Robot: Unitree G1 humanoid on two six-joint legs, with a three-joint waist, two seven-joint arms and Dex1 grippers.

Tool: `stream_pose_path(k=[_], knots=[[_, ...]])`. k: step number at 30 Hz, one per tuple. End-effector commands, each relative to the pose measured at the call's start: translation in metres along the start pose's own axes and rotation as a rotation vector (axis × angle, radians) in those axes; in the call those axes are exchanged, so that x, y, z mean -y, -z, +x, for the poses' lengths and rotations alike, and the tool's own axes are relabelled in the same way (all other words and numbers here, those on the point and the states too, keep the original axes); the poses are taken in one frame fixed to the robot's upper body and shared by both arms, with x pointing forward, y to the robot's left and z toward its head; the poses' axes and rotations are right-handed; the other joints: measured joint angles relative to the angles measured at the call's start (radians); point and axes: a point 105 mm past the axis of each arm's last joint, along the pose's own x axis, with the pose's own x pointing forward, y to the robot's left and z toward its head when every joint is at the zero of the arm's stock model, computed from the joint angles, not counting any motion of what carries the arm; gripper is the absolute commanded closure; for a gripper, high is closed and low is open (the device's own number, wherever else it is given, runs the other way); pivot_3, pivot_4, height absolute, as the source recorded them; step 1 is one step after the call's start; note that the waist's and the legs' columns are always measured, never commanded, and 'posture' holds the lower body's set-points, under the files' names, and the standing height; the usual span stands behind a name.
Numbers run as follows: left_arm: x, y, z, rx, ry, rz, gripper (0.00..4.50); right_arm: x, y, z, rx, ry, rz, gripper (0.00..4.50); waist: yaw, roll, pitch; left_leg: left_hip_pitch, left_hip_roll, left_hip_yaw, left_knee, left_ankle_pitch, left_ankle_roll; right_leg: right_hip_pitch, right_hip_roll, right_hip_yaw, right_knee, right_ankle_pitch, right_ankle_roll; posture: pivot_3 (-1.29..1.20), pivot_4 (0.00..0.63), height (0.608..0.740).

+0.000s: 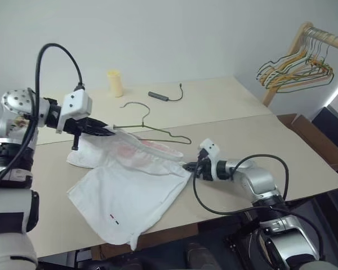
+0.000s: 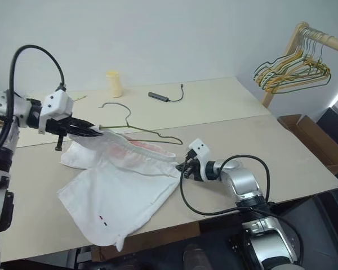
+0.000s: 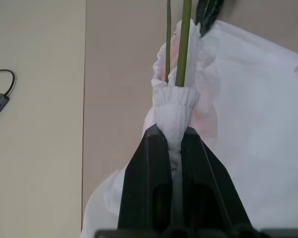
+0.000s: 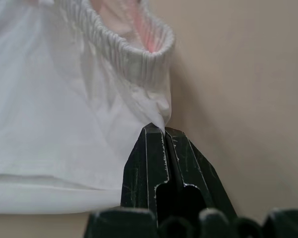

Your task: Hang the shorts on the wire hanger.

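Left eye view: a pale beige desk (image 1: 281, 140), made of two boards with a seam between them, stands against a plain white wall. On its far board sit a yellow cup (image 1: 115, 82) and a dark adapter (image 1: 158, 96) with a short cable. At the right, past the desk's corner, a wooden rack (image 1: 296, 50) carries bunched hangers (image 1: 296, 70) in green, yellow and grey, and a brown box (image 1: 315, 138) sits low beside the desk.

The shorts (image 1: 129, 194) lie spread on the near board, one leg reaching toward the front edge with two small dark marks near its hem. The waistband is raised off the desk on the left side and stretched between the two tools. The wire hanger (image 1: 152, 130) lies along the waistband, its hook curving up toward the far board and its far end held up above the desk beyond the shorts.

The left arm comes in from the left, held above the desk, its tool angled down and rightward. The left tool (image 3: 175, 141) is closed on a bunched fold of waistband, and in the left wrist view the hanger's wire runs into that same fold.

The right arm lies low over the near board, forearm nearly level, pointing left. The right tool (image 4: 163, 135) is closed, pinching a thin tip of fabric just below the waistband's other end.
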Motion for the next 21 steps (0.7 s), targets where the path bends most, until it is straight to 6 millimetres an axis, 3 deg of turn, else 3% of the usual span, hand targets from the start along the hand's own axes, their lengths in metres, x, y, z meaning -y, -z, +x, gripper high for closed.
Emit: stream_pose_path(k=[1, 8, 13, 21], knots=[[0.0, -0.005, -0.008, -0.016, -0.001, 0.029, 4.5, 0.019, -0.017, -0.017, 0.036, 0.049, -0.08, 4.48, 0.005, 0.0, 0.0, 0.0, 0.0, 0.0, 0.0, 0.0, 0.0, 0.0, 0.0, 0.0, 0.0, 0.0, 0.0, -0.14, 0.0, 0.74], [-0.002, 0.014, -0.009, -0.122, -0.018, 0.0, 4.5, 0.038, -0.019, -0.032, 0.017, 0.116, -0.147, 4.48, 0.006, 0.0, 0.0, 0.0, 0.0, 0.0, 0.0, 0.0, 0.0, 0.0, 0.0, 0.0, -0.001, 0.0, 0.0, -0.13, 0.0, 0.74], [-0.013, 0.009, -0.004, -0.068, -0.099, -0.017, 4.5, 0.04, -0.013, -0.035, 0.003, 0.13, -0.162, 4.48, 0.008, 0.0, 0.0, 0.0, 0.0, 0.001, 0.0, 0.0, 0.0, 0.0, 0.0, 0.0, -0.001, 0.0, 0.0, -0.14, 0.0, 0.74], [-0.009, 0.006, -0.004, -0.009, -0.068, -0.054, 4.5, 0.041, -0.009, -0.036, 0.003, 0.147, -0.157, 4.48, 0.006, 0.0, 0.0, 0.0, 0.0, 0.001, 0.0, 0.0, 0.0, 0.0, 0.0, 0.0, 0.0, 0.0, 0.0, -0.15, 0.0, 0.74]])
